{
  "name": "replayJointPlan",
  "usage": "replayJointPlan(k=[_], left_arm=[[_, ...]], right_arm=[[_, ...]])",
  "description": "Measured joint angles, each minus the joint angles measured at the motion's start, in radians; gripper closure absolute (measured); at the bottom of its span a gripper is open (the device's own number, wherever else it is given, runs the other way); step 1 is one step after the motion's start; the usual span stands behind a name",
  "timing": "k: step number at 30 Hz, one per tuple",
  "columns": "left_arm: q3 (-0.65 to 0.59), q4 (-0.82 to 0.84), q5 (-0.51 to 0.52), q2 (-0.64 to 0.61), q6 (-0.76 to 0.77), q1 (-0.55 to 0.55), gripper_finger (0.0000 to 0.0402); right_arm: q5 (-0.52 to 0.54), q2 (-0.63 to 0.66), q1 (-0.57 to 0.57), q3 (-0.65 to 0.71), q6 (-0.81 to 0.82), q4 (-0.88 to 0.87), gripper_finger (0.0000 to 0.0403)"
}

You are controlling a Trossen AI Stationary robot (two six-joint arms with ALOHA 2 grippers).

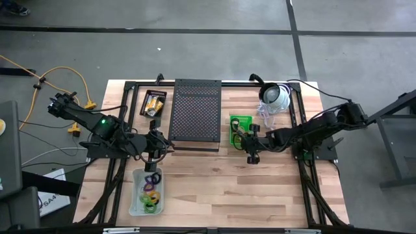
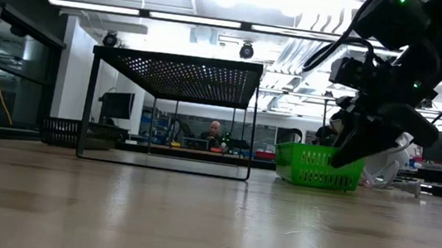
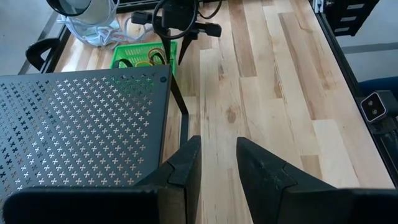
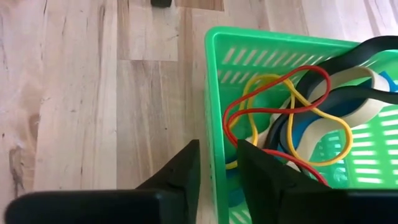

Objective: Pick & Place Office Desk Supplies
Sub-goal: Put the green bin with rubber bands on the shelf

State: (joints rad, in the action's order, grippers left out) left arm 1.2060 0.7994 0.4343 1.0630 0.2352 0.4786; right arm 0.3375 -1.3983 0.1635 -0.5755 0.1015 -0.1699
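Note:
A green basket (image 1: pixel 239 129) (image 4: pixel 280 56) stands right of the black mesh stand (image 1: pixel 195 114). It holds red (image 4: pixel 273 81) and yellow (image 4: pixel 339 140) rubber bands, plus black, blue and cream bands. My right gripper (image 4: pixel 217 144) (image 1: pixel 249 147) points steeply down at the basket's near wall. One finger is outside it and one inside, with a narrow gap between them. My left gripper (image 3: pixel 217 146) (image 1: pixel 154 158) hangs open over bare wood by the stand's near left corner. It is just beyond a clear tray (image 1: pixel 138 207) of coloured loops. My right gripper has the basket's near wall (image 4: pixel 215 155) between its fingers, just below the rim. It comes slanting down from the table's right. Narrow strips show on both sides of the wall, and I cannot tell whether the fingers touch it. The basket stands on the table.
A black tray (image 1: pixel 154 104) with yellow packets sits at the far left of the stand. A white dome-shaped device (image 1: pixel 276 97) with a cable stands at the far right. Black frame rails run along both table sides. Bare wood lies along the near middle and right.

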Motion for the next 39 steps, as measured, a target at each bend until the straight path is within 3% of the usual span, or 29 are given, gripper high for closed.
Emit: replayJointPlan(k=[11, 26, 39], left_arm=[[0.000, 0.000, 0.000, 0.000, 0.000, 0.000, 0.0306], [0.000, 0.000, 0.000, 0.000, 0.000, 0.000, 0.0306], [0.000, 0.000, 0.000, 0.000, 0.000, 0.000, 0.0306]], right_arm=[[-0.004, 0.000, 0.000, 0.000, -0.001, 0.000, 0.0392], [-0.009, 0.053, 0.000, -0.001, 0.007, -0.017, 0.0399], [0.023, 0.141, 0.019, -0.291, 0.031, -0.472, 0.0399]])
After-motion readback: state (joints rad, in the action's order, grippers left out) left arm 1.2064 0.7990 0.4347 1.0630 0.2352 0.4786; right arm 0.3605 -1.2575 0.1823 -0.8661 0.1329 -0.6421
